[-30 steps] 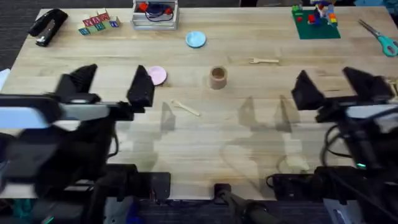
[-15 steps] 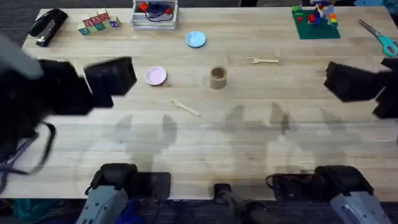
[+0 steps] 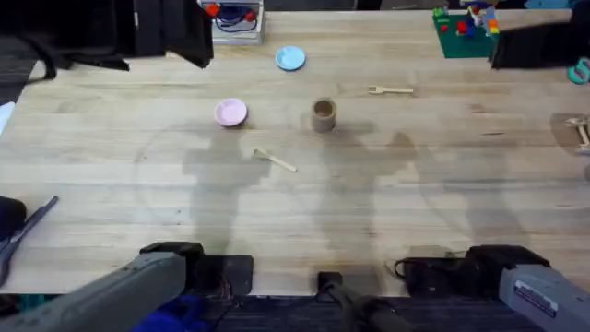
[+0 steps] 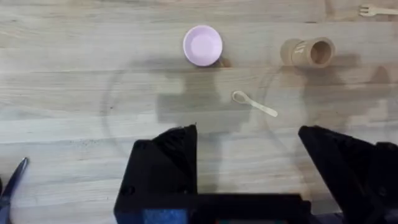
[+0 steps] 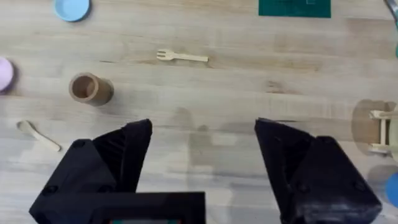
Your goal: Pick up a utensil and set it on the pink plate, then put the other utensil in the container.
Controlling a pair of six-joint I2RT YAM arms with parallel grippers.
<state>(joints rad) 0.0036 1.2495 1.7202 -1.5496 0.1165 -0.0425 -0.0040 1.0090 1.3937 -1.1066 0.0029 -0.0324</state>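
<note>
Wooden spoon (image 4: 254, 104) lies flat on the desk (image 3: 387, 212): light, stiff, thin; pinch mid-handle. Both sets of jaws gape wide, empty.

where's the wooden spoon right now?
In the overhead view the wooden spoon lies flat on the table, left of centre, nearer the arm bases than the pink plate and container.

Bare table (image 3: 304, 212) lies all around the spoon (image 3: 275, 160). The cup (image 3: 323, 115) and pink plate (image 3: 230, 112) stand near it.
</note>
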